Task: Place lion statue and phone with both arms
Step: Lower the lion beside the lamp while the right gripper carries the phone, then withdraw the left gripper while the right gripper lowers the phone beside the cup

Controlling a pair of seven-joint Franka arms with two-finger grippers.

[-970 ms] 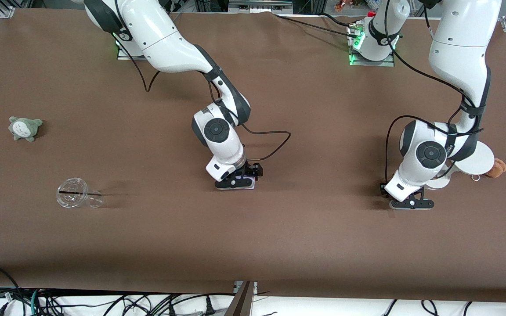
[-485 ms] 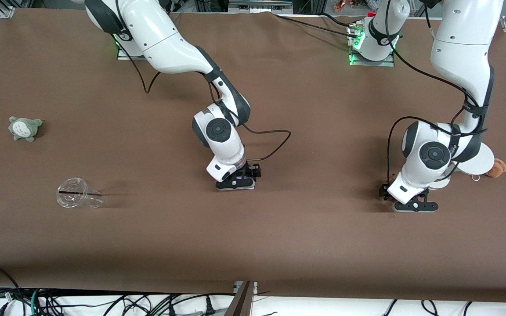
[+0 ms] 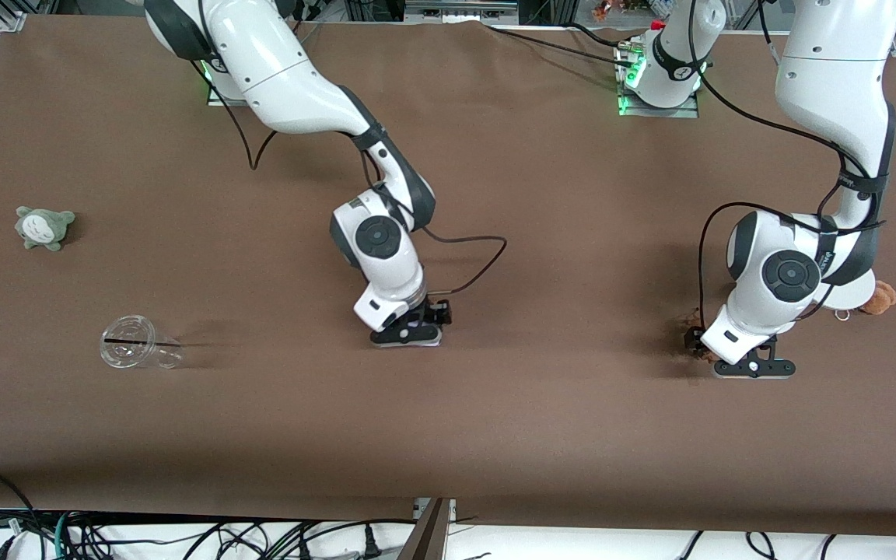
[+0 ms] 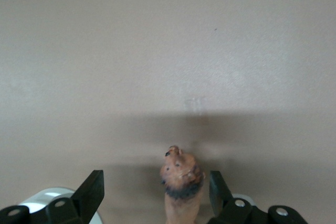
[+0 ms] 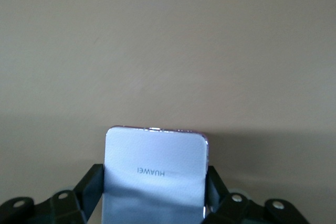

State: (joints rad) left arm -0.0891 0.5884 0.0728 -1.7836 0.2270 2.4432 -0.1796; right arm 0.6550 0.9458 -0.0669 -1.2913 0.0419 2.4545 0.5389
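the right gripper (image 3: 407, 333) sits low at the centre of the front view, its jaws clenched on the phone (image 5: 155, 169), whose two long edges press against the dark fingers (image 5: 90, 187) in the right wrist view. the phone's pale lavender face shows a printed brand word (it reads upside down in that view), and only a thin pale sliver of it (image 3: 426, 340) peeks out under the gripper in the front view, right down at the brown table (image 3: 541, 435).

the left gripper (image 3: 751, 365) is at the lower right of the front view, low over the table. its jaws stand spread, and the lion statue (image 4: 181, 182) stands between them with a clear gap to each finger (image 4: 93, 192) in the left wrist view. in the front view a scrap of orange-brown shows at the gripper's edge (image 3: 695, 334).

a white round-based stand (image 3: 856, 292) and a tan plush (image 3: 881, 298) lie at the right edge of the frame, partly covered by the left arm. a grey-green plush (image 3: 44, 226) lies at the left edge, and a clear plastic cup (image 3: 139, 352) lies on its side below it in the frame.
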